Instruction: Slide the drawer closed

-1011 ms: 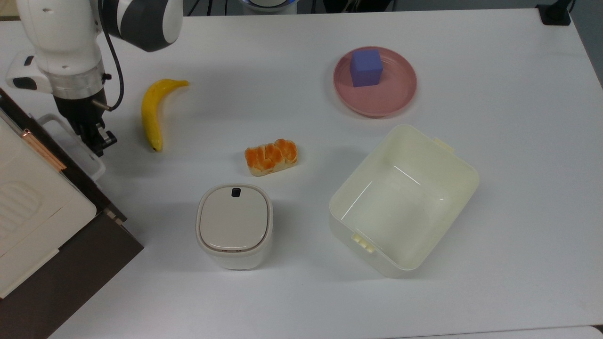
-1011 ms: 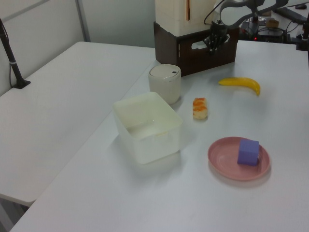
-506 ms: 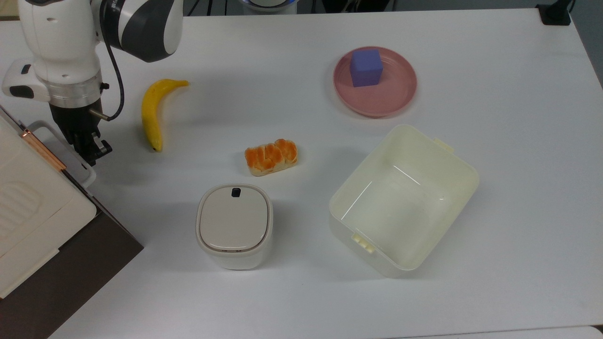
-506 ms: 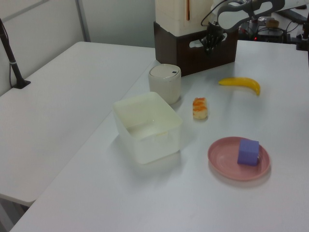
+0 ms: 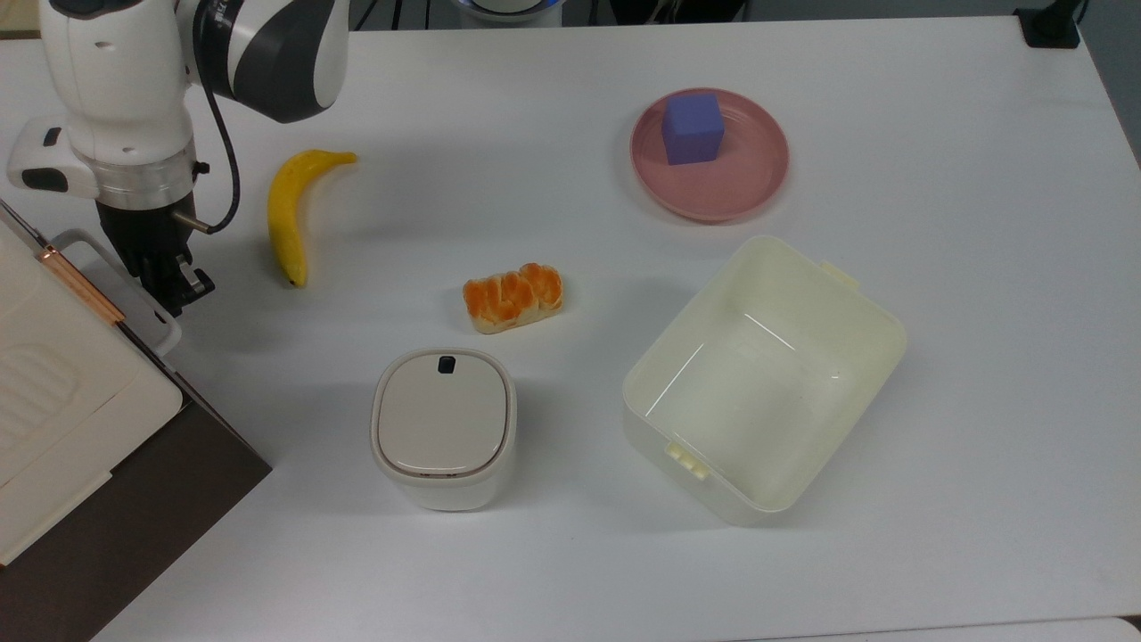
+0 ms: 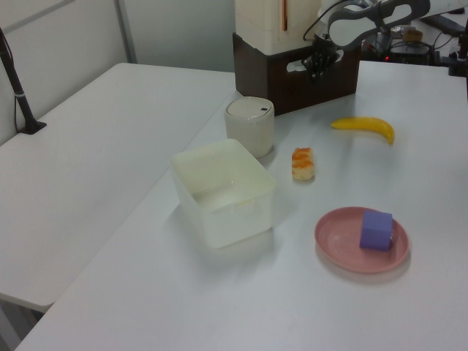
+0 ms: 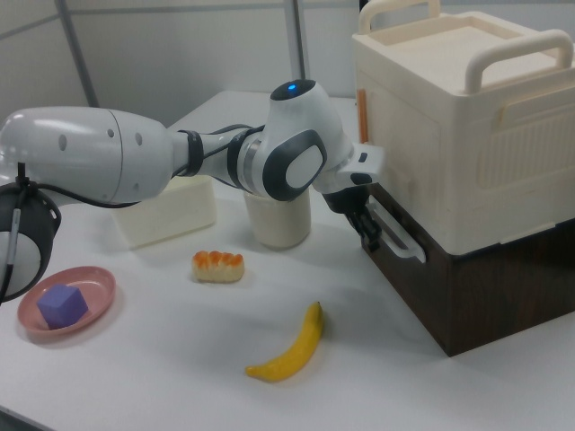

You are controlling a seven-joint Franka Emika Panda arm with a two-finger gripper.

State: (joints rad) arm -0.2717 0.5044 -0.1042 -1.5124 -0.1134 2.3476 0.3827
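Note:
The drawer (image 7: 411, 289) has its dark brown front panel level with the brown cabinet's face. Its white loop handle (image 5: 134, 299) (image 7: 396, 236) sticks out toward the table. My gripper (image 5: 176, 283) points down at the handle's outer side, fingers together and holding nothing. In the right view, the gripper (image 7: 369, 231) rests against the handle's far end. In the left view, the gripper (image 6: 316, 67) hangs in front of the handle and the drawer.
A cream carry case (image 5: 53, 383) sits on the cabinet. On the table lie a banana (image 5: 290, 209), an orange-topped bun (image 5: 514, 297), a small lidded box (image 5: 443, 426), a large cream bin (image 5: 874, 339) and a pink plate (image 5: 744, 192) holding a blue cube (image 5: 693, 127).
The gripper moved toward the top view's bottom against the handle. The drawer slid into the cabinet, and its wood lining is out of sight. The last half second shows almost no movement.

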